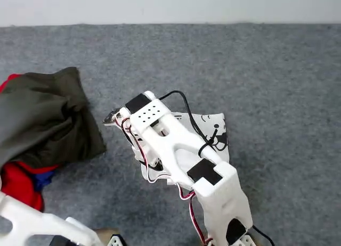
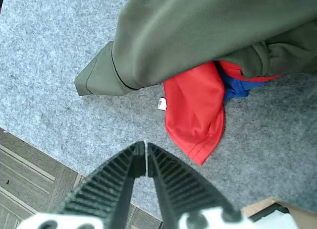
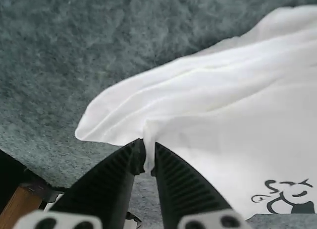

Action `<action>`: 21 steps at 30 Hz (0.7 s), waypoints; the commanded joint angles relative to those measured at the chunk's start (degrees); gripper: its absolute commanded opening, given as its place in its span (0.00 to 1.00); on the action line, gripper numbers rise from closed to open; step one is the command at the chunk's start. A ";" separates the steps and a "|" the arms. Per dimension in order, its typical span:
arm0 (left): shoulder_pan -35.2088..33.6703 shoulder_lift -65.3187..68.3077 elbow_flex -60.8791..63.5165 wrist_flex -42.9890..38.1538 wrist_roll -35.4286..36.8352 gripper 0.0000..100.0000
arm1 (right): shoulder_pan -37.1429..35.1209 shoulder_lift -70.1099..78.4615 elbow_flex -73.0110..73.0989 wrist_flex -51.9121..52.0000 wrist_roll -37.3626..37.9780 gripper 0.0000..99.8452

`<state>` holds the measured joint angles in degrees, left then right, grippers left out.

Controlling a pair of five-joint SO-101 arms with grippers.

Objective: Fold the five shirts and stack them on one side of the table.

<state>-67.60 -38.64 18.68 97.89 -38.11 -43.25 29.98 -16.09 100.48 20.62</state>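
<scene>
The left claw is pressed together on nothing, above the grey-covered bench. Just ahead of its tips lies the red shirt. The olive shirt is heaped over it farther out, and a blue shirt peeks between them. The right claw is clamped on a fold of the white shirt, whose printed body spreads behind it.

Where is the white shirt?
In the high view, the white shirt lies mid-table under the right arm, right of the pile. The right gripper pinches its edge.
</scene>
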 commanded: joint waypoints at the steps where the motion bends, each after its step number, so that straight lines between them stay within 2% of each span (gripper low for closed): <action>1: 0.44 -0.35 -1.63 0.35 0.00 0.01 | 0.84 -4.44 -2.55 2.51 0.53 0.01; 6: 0.44 -0.35 -1.63 0.35 0.00 0.01 | 0.48 -11.21 -2.46 2.51 2.29 0.01; 12: 0.44 -0.35 -1.63 0.35 0.00 0.01 | 0.13 -12.53 -2.37 2.51 2.37 0.01; 21: 0.44 -0.35 -1.63 0.35 0.00 0.01 | -8.40 -12.53 4.84 2.33 2.46 0.01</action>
<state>-67.60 -38.64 18.68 97.89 -38.11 -49.05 20.92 -12.48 100.57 22.73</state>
